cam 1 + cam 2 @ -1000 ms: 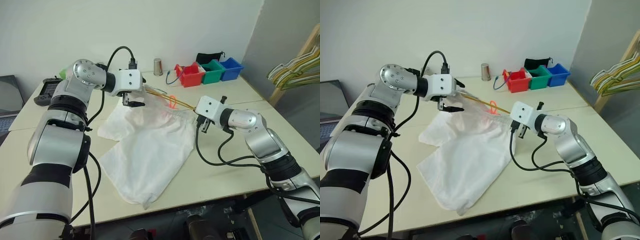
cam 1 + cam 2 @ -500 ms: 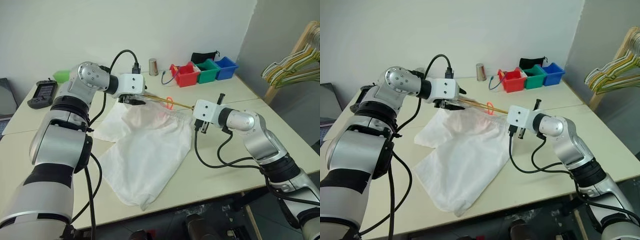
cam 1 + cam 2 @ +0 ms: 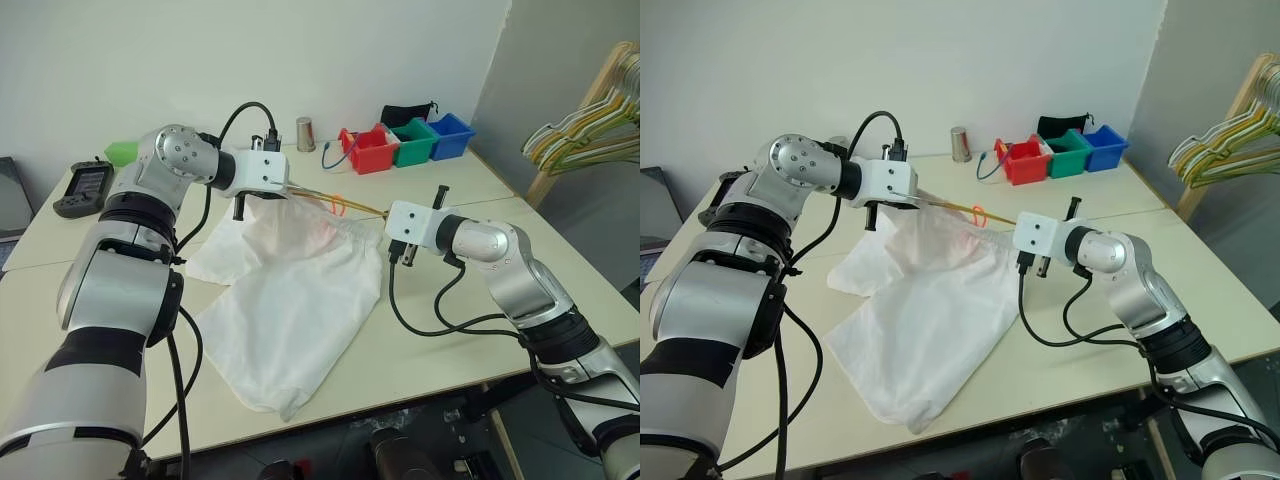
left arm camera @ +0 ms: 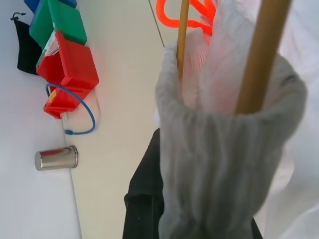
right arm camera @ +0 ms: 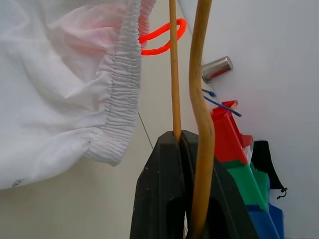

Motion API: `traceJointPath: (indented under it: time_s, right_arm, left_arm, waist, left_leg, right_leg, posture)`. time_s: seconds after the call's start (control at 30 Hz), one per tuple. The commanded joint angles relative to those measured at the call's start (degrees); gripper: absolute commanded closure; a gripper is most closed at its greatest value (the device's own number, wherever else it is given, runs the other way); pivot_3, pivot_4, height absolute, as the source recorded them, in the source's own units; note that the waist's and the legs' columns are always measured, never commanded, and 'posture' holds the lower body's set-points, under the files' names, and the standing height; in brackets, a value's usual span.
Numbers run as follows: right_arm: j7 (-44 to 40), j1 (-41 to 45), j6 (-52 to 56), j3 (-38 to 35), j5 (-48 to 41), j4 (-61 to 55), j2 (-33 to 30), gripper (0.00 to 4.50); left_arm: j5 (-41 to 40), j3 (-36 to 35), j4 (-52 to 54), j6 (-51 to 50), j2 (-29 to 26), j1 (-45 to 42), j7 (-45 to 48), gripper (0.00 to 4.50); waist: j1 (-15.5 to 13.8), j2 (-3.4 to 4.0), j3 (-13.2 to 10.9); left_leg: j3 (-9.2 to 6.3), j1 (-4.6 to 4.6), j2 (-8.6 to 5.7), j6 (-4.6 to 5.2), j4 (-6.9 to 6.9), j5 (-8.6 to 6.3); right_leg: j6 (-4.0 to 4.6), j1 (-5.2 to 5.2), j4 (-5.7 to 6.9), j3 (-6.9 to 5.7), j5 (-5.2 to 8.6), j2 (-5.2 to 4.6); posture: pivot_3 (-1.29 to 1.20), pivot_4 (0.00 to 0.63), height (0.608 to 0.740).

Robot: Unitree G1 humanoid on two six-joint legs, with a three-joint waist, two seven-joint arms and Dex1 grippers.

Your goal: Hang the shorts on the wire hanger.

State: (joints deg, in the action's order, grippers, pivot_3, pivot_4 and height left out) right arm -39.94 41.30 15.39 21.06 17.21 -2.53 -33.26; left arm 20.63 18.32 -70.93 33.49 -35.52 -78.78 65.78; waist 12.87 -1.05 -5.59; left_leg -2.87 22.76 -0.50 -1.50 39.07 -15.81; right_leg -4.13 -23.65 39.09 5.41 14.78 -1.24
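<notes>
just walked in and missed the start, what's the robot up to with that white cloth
It is putting shorts on a wire hanger. The right gripper is shut on one end of the hanger, holding it above the table. The left gripper is shut on the waistband, with the hanger's wires passing through the waistband opening. Most of the shorts lie on the table.

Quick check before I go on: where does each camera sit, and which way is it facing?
Left and right eye views: on the head, looking forward and down over the table; both arms show, with the shorts between them.
Left wrist view: along the left gripper, shut on the shorts' waistband, with hanger wires running through it.
Right wrist view: along the right gripper, shut on the hanger, facing the bins and wall.
Shared: both wrist views show the hanger, orange drawstring, metal cup and red bin.
</notes>
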Motion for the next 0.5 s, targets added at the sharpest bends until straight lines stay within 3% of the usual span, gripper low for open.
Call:
traceJointPath:
  time_s: [0.03, 0.17, 0.5]
  right_arm:
    - [-0.5, 0.8, -1.0, -1.5, 0.1, -2.1, 0.2, 4.50]
    - [-1.6, 0.7, -0.9, -1.6, -0.3, -2.3, 0.1, 4.50]
    - [-7.8, 0.6, -1.3, -4.2, -3.0, -3.7, -4.3, 2.36]
  left_arm:
    - [-0.9, -1.3, 0.9, 0.0, -0.7, -0.5, -0.8, 4.49]
    - [-1.2, -1.5, 1.2, -0.2, -0.7, -0.4, -0.4, 4.49]
    - [-2.7, -2.1, 3.7, 0.3, -0.4, 3.4, 0.6, 4.50]
  waist:
    - [0.0, 0.00, 0.0]
    - [0.0, 0.00, 0.0]
    - [0.2, 0.00, 0.0]
  left_leg:
    - [0.00, 0.00, 0.00, 0.00, 0.00, 0.00]
    - [0.00, 0.00, 0.00, 0.00, 0.00, 0.00]
    - [-0.02, 0.00, -0.02, 0.00, 0.02, 0.02]
  right_leg:
    - [0.00, 0.00, 0.01, 0.00, 0.00, 0.00]
    - [0.00, 0.00, 0.01, 0.00, 0.00, 0.00]
    - [0.00, 0.01, 0.03, -0.03, 0.00, -0.05]
  posture:
    - [-0.15, 0.000, 0.740]
    - [-0.16, 0.000, 0.740]
    - [-0.16, 0.000, 0.740]
